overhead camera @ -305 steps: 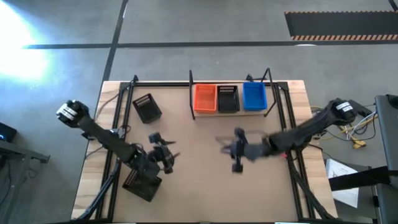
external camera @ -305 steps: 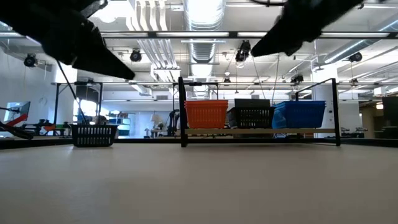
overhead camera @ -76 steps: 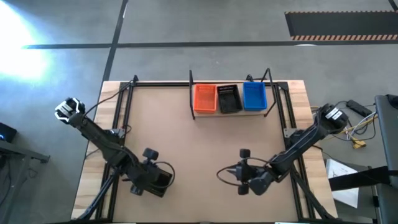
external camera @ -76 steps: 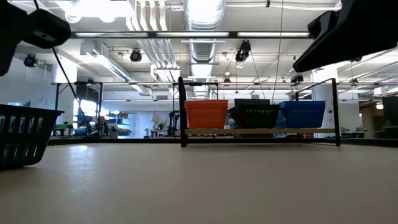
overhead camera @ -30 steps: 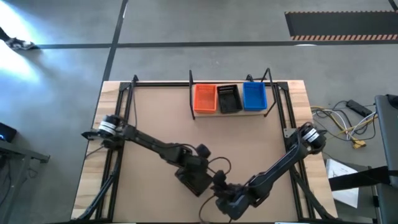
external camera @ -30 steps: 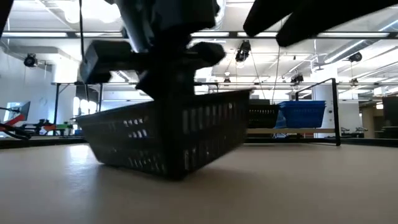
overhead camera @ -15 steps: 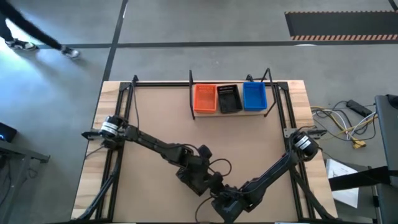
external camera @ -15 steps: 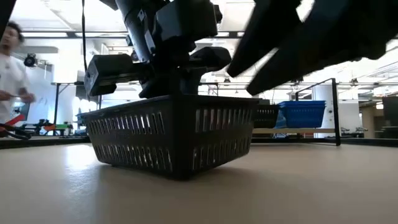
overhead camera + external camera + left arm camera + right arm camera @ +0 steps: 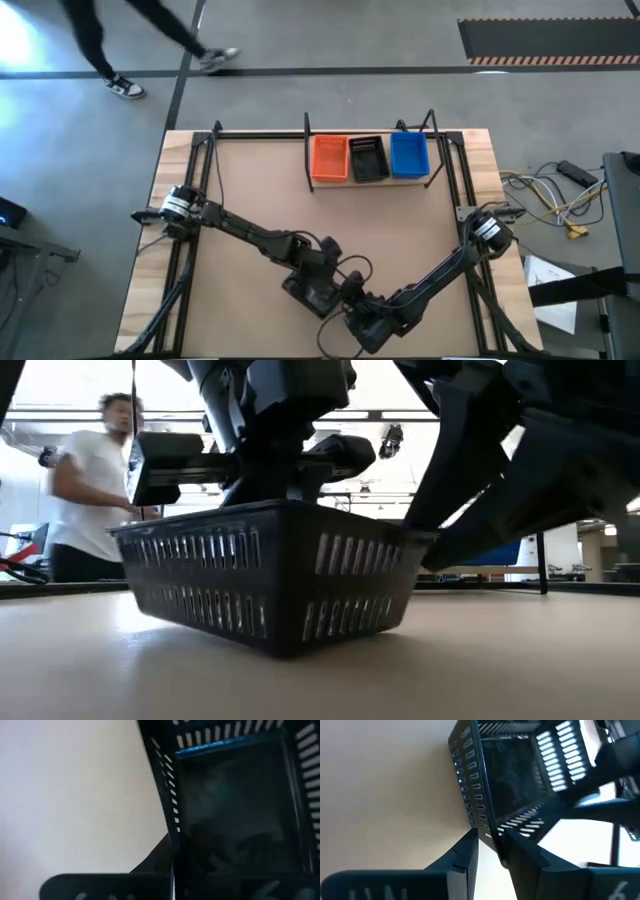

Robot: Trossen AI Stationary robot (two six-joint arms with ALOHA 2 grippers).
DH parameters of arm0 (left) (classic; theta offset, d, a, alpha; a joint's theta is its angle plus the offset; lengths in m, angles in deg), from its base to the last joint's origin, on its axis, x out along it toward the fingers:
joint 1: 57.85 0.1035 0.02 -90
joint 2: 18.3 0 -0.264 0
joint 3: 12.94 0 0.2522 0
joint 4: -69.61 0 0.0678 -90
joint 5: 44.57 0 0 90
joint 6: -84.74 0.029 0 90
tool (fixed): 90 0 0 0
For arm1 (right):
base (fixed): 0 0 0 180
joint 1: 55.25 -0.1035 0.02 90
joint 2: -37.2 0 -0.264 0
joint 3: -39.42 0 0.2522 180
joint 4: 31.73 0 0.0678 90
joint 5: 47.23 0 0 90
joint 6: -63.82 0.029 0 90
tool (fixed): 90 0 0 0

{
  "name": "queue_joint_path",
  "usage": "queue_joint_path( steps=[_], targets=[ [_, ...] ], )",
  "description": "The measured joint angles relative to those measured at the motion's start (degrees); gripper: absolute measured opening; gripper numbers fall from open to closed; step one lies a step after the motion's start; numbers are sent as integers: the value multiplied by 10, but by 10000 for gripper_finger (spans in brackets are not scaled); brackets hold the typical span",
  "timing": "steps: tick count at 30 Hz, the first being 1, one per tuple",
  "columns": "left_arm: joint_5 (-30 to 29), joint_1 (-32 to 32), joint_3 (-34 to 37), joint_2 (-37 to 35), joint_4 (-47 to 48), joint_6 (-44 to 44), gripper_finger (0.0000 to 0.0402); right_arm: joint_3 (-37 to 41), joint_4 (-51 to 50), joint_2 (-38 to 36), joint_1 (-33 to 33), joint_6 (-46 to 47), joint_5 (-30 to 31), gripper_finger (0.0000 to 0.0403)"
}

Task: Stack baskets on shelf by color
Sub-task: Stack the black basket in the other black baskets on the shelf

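Handover of a black basket (image 9: pixel 265 580) near the front edge of the counter (image 9: pixel 250 200), well apart from the shelf (image 9: pixel 368 178). Left: the left end effector (image 9: pixel 318 272) pinches one basket wall between its fingers. Right: the right end effector (image 9: pixel 492 845) straddles the opposite rim, its fingers narrow with the wall between them; whether they press on it cannot be told. The basket sits mouth up, tilted, one lower corner on the counter; its long axis lies diagonal to the counter edges. A sound transfer likely requires the right side to clamp fully before the left lets go, keeping the mouth upward.
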Motion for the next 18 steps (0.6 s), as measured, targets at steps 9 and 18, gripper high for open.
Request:
queue_joint_path(
  steps=[9,18],
  targets=[
    [5,0,-2,-9,-86,33,0,10,50,0,-2,-13,-30,70],
    [41,10,-31,-12,-107,29,57,11,52,0,-4,25,-41,11]
  ],
)
